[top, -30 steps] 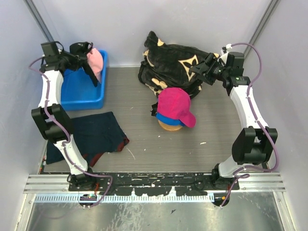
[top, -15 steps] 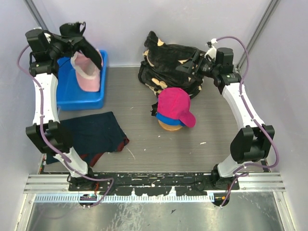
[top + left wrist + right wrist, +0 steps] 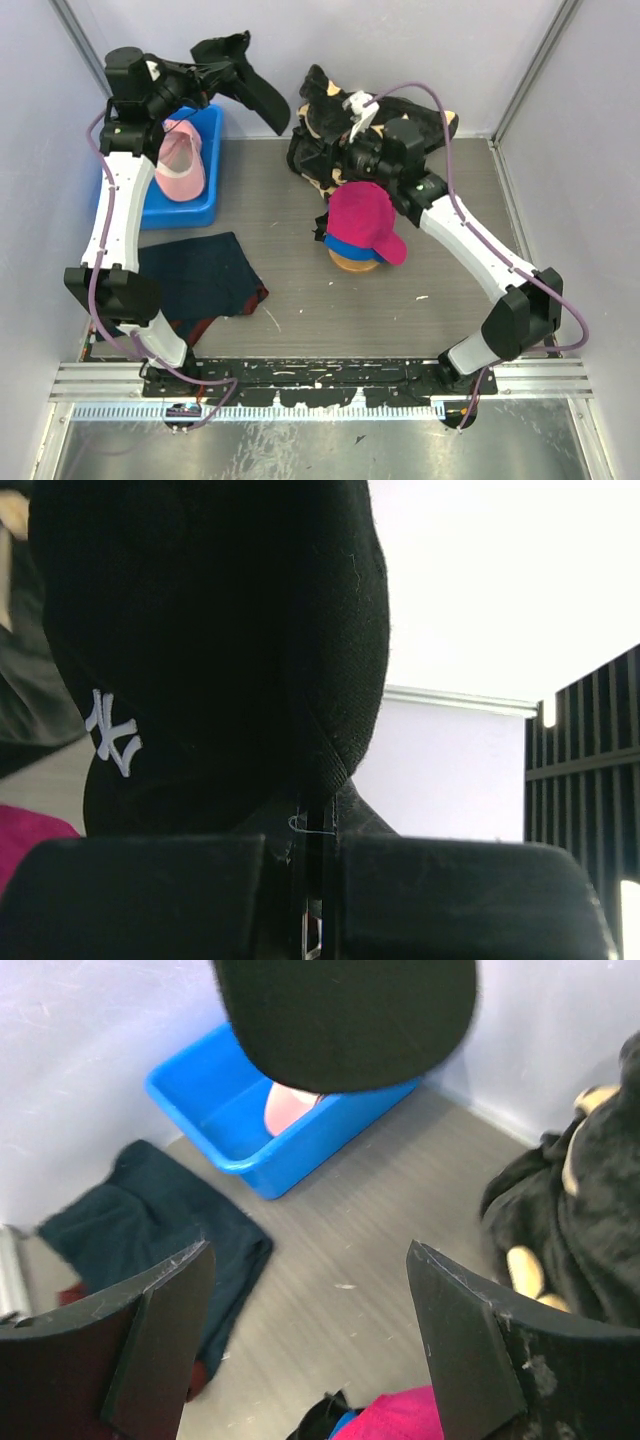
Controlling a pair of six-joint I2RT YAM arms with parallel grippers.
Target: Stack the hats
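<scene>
My left gripper (image 3: 222,68) is raised high at the back, shut on the black hat (image 3: 258,92). Up close, the black hat (image 3: 210,650) shows its white logo, and its edge is pinched at my left gripper (image 3: 315,865). The light pink hat (image 3: 180,166) lies in the blue bin (image 3: 205,205). The magenta hat (image 3: 362,220) sits over the royal blue hat (image 3: 348,248) on a round wooden stand. Just behind that stack my right gripper (image 3: 336,158) hovers open. Nothing sits between the fingers of the right gripper (image 3: 310,1320), and the black hat's brim (image 3: 345,1020) hangs ahead.
A big black plush bundle (image 3: 330,125) with tan marks lies at the back, under my right arm. A flat dark navy cloth (image 3: 195,280) lies front left. The grey walls stand close on both sides.
My left arm has lifted the black hat out of the bin and swung it right. The pink hat dropped back into the bin. My right arm swung left over the plush, jaws wider.
</scene>
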